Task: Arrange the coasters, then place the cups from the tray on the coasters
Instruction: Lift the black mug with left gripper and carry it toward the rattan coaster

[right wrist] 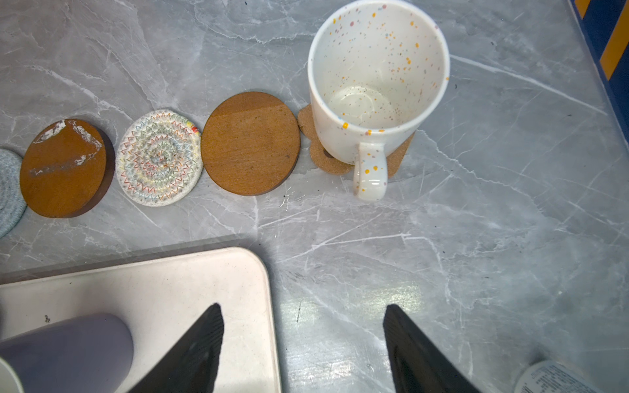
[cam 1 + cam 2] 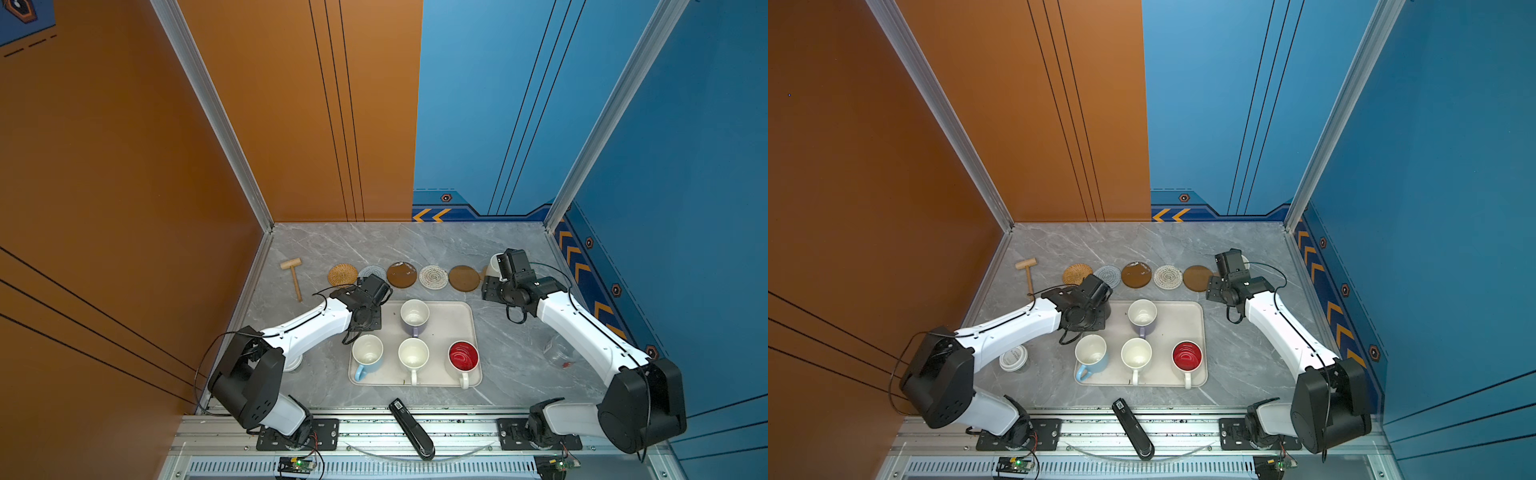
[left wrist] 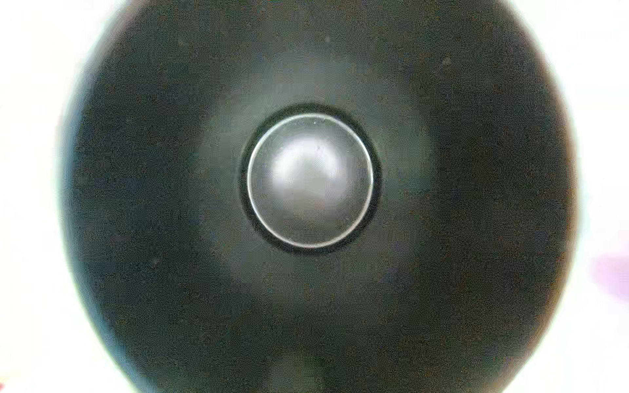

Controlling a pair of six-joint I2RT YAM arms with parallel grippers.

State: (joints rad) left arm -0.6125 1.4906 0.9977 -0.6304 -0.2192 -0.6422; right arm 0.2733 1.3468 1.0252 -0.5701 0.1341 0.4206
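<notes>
Black mug [image 3: 309,180] swallows left wrist view; left pincer [image 2: 365,318] cannot be judged; right pincer [image 1: 303,306] spread, empty.

**Surfaces around the tray**

I read the tray [image 1: 170,279] as smooth, matt cream plastic. The tabletop [image 1: 476,238] around it is grey marble-look stone with a polished sheen and fine scratches. Beyond the tray, the speckled mug [image 1: 377,68] shows glossy glazed ceramic, and the paw coaster [image 1: 326,160] under it is grainy cork. Also beyond the tray, one brown disc [image 1: 250,143] looks matt and finely grained. The scuffed brown disc [image 1: 63,166] is shinier, with white scrapes. The white round [image 1: 159,158] and grey round [image 1: 8,190] are coiled, stitched cord. The rattan disc [image 2: 343,275] is woven. On the tray, the lavender mug [image 1: 68,343] is satin-smooth. The black mug [image 3: 136,204] looks dull inside, gleaming softly at its bottom.
</notes>
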